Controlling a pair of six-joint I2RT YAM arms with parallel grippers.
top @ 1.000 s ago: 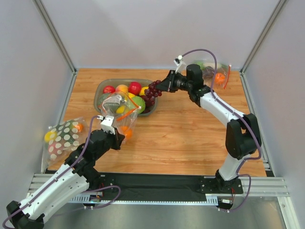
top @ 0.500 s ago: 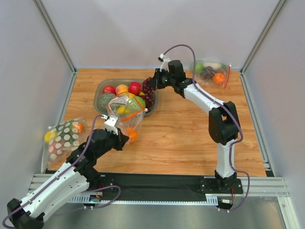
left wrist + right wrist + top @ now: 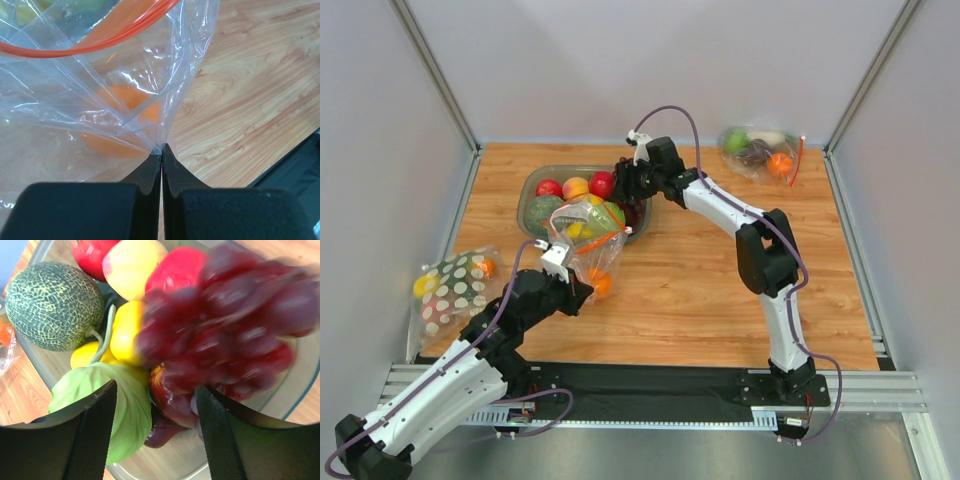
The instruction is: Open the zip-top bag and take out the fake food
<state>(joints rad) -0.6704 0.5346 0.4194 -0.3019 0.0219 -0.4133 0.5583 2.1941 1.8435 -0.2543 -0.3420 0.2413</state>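
**Grape bunch released over the bowl, orange left in the bag**

On the wooden table point(image 3: 720, 290) the right arm has reached further left within the last second. The right gripper point(image 3: 156, 390) now hangs over the clear bowl point(image 3: 530, 190) of fruit. Its jaws, closed on the grape bunch point(image 3: 225, 325) a moment ago, now stand apart. The bunch shows blurred just beyond them, above the bowl's contents, and is judged to be dropping in.

The zip-top bag point(image 3: 582, 240) is held up at the bowl's near edge with its mouth open. Its edge is pinched in the left gripper point(image 3: 162, 149), whose jaws are pressed together on the plastic as before. The small orange point(image 3: 120, 117) lies in the bottom of the bag.

Judgement: the grapes are out of the bag, the orange remains to be taken, and the right gripper is now free for that reach
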